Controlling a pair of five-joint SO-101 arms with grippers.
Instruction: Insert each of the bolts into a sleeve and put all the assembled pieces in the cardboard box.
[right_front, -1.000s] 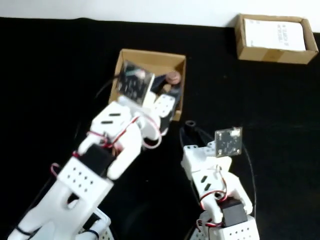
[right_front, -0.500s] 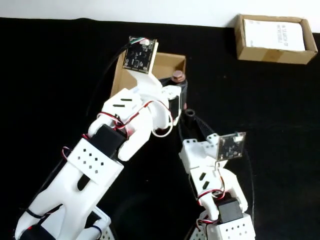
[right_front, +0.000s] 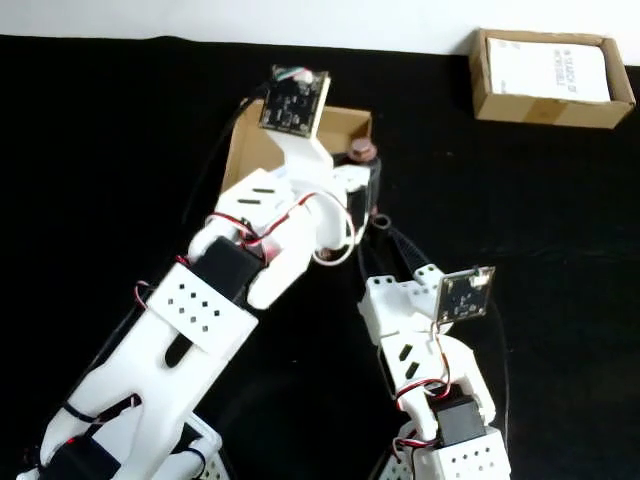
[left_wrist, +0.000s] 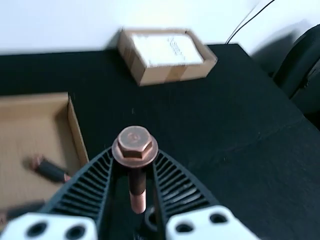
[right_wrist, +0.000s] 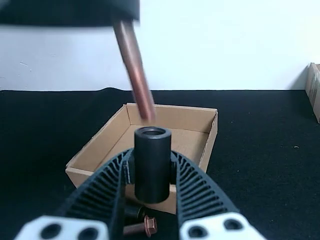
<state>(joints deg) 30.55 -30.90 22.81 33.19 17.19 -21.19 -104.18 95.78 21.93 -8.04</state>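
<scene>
My left gripper (right_front: 362, 172) is shut on a copper hex-head bolt (left_wrist: 135, 146), shank pointing down, just right of the open cardboard box (right_front: 343, 121). Directly under the bolt tip stands a black sleeve (right_wrist: 152, 162), held upright with my right gripper (right_wrist: 150, 157) shut on it. In the right wrist view the bolt shank (right_wrist: 135, 65) slants down to just above the sleeve's bore, with a small gap. From above, the sleeve (right_front: 380, 221) sits in front of the box's right corner. A sleeve with a bolt end showing (left_wrist: 50, 170) lies in the box (left_wrist: 35, 125).
A second cardboard box (right_front: 550, 100) holding white paper sits at the back right, also seen behind the bolt (left_wrist: 165, 75). A loose copper bolt (right_wrist: 141, 228) and another black sleeve (right_wrist: 133, 212) lie on the black table under my right gripper.
My left arm has shifted slightly right, holding the bolt above the sleeve. My right gripper has moved the sleeve a little toward the box.
</scene>
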